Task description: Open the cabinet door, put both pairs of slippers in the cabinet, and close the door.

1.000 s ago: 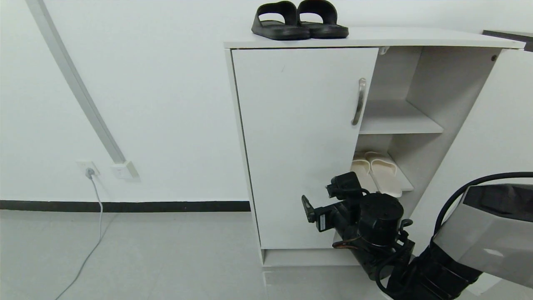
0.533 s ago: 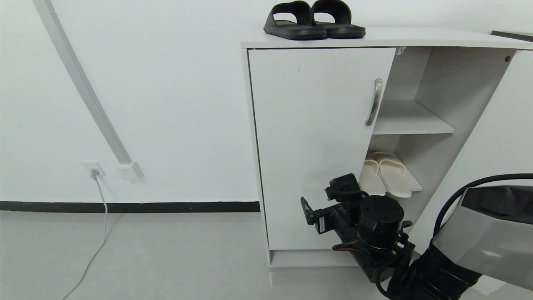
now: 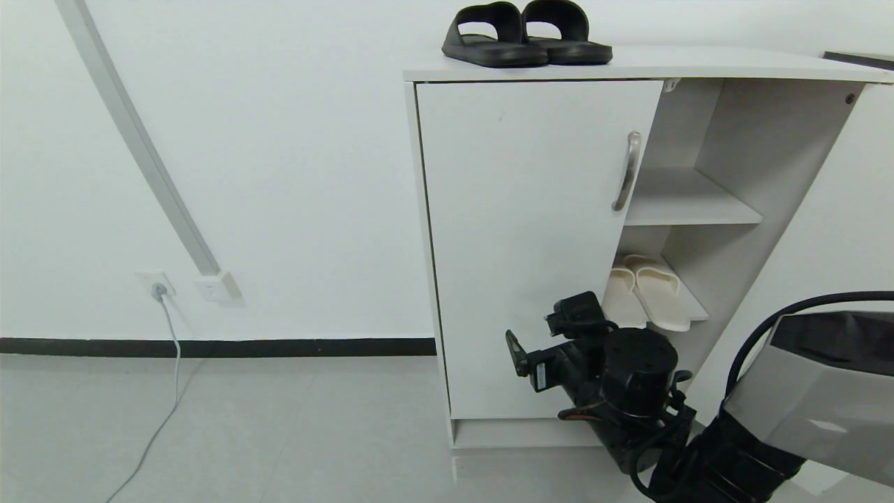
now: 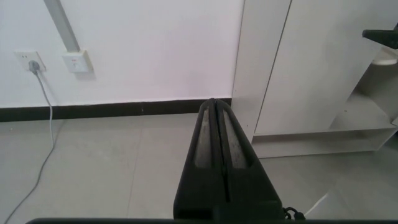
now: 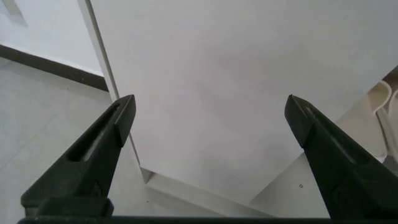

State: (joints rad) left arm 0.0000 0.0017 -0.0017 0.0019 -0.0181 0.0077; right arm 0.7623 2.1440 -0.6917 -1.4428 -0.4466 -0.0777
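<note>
Head view: black slippers (image 3: 527, 35) atop open cabinet (image 3: 531, 244).

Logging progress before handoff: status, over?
Left gripper shut, aimed at floor; right gripper open, low before closed left door. Cream slippers on lower shelf, black slippers on cabinet top. Right door open.

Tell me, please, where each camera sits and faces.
Head view: robot's head, facing forward and down at the cabinet; right arm showing.
Left wrist view: left arm, facing floor and wall; shut left hand showing.
Right wrist view: right arm, facing the closed door; open right hand showing.
Shared: head and left wrist views both show the wall socket.
</note>
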